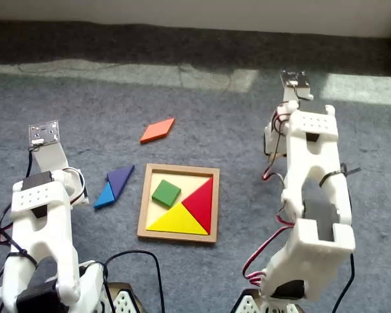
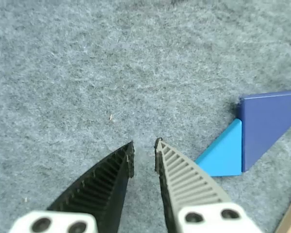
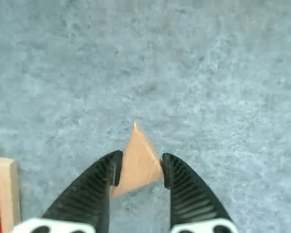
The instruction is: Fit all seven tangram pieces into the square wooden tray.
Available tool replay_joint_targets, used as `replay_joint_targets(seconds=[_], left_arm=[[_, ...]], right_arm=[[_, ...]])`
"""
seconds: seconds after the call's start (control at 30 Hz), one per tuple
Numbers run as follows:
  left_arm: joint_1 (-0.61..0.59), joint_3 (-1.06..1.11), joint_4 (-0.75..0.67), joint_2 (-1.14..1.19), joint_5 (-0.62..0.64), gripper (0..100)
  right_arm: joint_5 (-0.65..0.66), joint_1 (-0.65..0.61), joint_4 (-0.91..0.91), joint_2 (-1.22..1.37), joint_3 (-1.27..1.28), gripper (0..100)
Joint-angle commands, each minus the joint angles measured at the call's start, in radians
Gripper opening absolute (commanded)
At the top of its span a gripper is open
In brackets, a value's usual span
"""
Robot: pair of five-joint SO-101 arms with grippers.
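Two over open carpet [image 3: 208, 73]: right gripper [image 3: 141, 159] clasps triangle [image 3: 137, 167] (tan), left gripper [image 2: 144, 145] parted.

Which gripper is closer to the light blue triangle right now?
Left. The left gripper hovers just beside the light blue triangle; the right gripper, holding a tan triangle, is on the far side of the wooden tray.

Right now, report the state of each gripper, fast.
Left gripper: jaws open a crack, holding nothing.
Right gripper: jaws closed on the tan triangle.
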Motion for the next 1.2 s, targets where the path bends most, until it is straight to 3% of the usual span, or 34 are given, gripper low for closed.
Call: replay_joint_targets(seconds=[0.0, 0.17, 0.3, 0.57, 0.9, 1.07, 1.17], left_arm=[[0.018, 0.002, -0.014, -0.019, -0.005, 10], [0.018, 0.002, -0.014, -0.019, -0.006, 10], [0.016, 0.002, -0.012, -0.019, -0.008, 10], [0.015, 0.002, -0.011, -0.019, -0.008, 10], [0.016, 0.002, -0.009, -0.019, -0.009, 10], [0.016, 0.002, -0.009, -0.019, -0.009, 10], [0.018, 0.002, -0.011, -0.019, -0.009, 10]], right_arm=[[0.121, -0.097, -0.01, -0.211, 0.087, 0.5], [0.302, -0.209, -0.024, -0.444, 0.282, 0.5], [0.404, -0.286, -0.159, -0.607, 0.475, 0.5], [0.423, -0.443, -0.317, -0.659, 0.691, 0.5], [0.1, -0.584, -0.332, -0.443, 0.633, 1.4], [0.038, -0.581, -0.216, -0.377, 0.559, 18.8], [0.038, -0.582, -0.137, -0.378, 0.499, 21.1]])
